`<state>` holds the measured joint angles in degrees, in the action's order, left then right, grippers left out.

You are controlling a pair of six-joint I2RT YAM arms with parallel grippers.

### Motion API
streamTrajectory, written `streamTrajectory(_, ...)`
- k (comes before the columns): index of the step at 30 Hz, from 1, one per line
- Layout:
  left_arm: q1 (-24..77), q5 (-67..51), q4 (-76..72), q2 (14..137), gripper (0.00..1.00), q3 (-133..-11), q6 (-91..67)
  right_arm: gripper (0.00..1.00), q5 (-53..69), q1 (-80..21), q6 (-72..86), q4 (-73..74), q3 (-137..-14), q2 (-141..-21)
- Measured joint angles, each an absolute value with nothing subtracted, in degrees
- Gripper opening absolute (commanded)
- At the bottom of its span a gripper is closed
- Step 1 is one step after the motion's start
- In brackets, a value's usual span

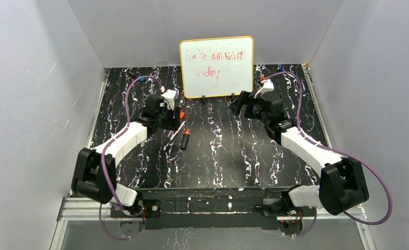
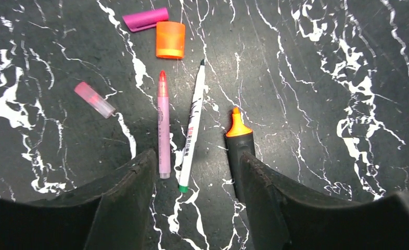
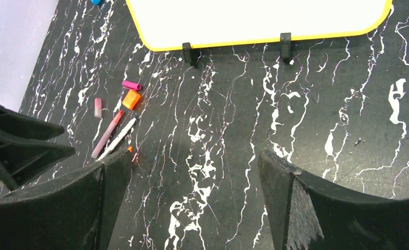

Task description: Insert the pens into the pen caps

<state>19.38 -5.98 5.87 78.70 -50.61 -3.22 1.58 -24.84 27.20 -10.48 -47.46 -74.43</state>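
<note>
In the left wrist view three uncapped pens lie side by side on the black marbled table: a slim pink pen point(image 2: 164, 125), a slim white pen point(image 2: 193, 125), and a thick black marker with an orange tip point(image 2: 239, 140). Beyond them lie a purple cap point(image 2: 145, 19), an orange cap point(image 2: 170, 39) and a pale pink cap point(image 2: 94, 99). My left gripper point(image 2: 197, 172) is open and empty, low over the pens' near ends, its right finger beside the black marker. My right gripper point(image 3: 192, 172) is open and empty over bare table, well right of the pens point(image 3: 107, 134) and caps point(image 3: 131, 99).
A yellow-framed whiteboard point(image 1: 217, 66) stands on two clips at the back centre, just behind both grippers. White walls enclose the table on three sides. A blue-tipped pen point(image 1: 280, 67) lies at the back right by the wall.
</note>
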Motion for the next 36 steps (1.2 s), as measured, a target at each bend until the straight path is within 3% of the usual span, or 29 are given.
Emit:
streamTrajectory(5,20.8,-3.31,8.69,84.75,0.47,-53.45,-2.87,0.99,1.74,-24.84,26.92,-10.52,-47.46,-74.43)
streamTrajectory(11,20.88,2.17,12.47,89.93,0.26,-57.65,-3.25,0.99,1.74,-24.84,26.63,-10.92,-47.35,-74.41)
streamTrajectory(36,20.86,5.15,15.97,100.77,0.31,-61.28,-4.91,0.99,1.69,-24.84,25.19,-12.27,-45.28,-73.01)
